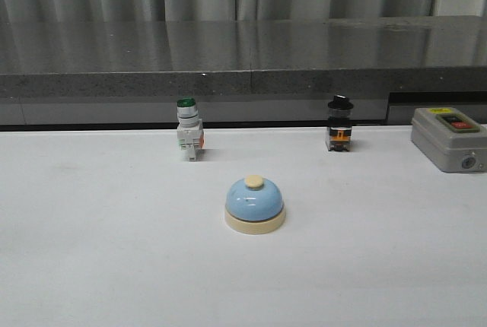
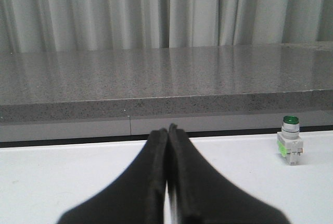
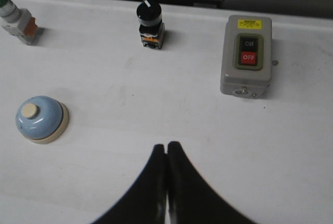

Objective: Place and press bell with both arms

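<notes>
The light-blue bell point(image 1: 255, 204) with its cream base and cream knob stands upright on the white table, near the middle in the front view. It also shows in the right wrist view point(image 3: 41, 118). No arm shows in the front view. My left gripper point(image 2: 167, 130) is shut and empty, held over the table; the bell is out of its view. My right gripper point(image 3: 166, 146) is shut and empty, above the table, well apart from the bell.
A green-capped white push-button switch point(image 1: 188, 129) stands behind the bell to the left, also seen in the left wrist view point(image 2: 289, 140). A black-knobbed switch point(image 1: 339, 124) stands back right. A grey box with ON/OFF buttons point(image 1: 449, 138) sits far right. A grey stone ledge point(image 1: 243, 57) runs behind.
</notes>
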Controlling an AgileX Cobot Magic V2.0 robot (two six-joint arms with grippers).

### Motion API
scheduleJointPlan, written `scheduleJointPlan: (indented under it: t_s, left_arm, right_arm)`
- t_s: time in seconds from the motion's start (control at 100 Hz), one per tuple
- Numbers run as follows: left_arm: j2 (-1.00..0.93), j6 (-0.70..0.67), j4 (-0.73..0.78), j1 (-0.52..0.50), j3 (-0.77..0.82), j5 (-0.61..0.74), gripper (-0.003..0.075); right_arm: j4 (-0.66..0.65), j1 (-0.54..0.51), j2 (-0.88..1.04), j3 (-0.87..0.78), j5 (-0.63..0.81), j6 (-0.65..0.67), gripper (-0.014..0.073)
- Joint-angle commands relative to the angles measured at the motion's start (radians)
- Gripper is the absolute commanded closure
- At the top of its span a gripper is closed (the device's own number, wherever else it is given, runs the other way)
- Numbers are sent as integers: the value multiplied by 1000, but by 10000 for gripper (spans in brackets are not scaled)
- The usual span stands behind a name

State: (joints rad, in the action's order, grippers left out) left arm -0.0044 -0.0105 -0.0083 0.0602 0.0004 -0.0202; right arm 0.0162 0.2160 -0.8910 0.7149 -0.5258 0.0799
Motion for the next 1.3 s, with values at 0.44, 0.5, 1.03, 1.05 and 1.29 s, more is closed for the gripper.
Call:
scheduleJointPlan:
  t_s: [0.44,0.5,1.03,1.05,1.29]
  left_arm:
    - [-30,-10,0,-1,43,84,741]
    - [-30,-10,0,-1,43,84,741]
    - [-30,-10,0,-1,43,84,741]
    - [-30,-10,0,-1,43,84,741]
    - [-30,-10,0,-1,43,84,741]
  right_arm:
    - [-9,-7,470,-202,142,-8,654]
    - [-9,-7,493,-202,130,-8,654]
    - [-9,-7,500,-202,126,-8,654]
    - [-9,-7,500,-202,126,-8,654]
    - [-9,-7,500,-202,126,-8,654]
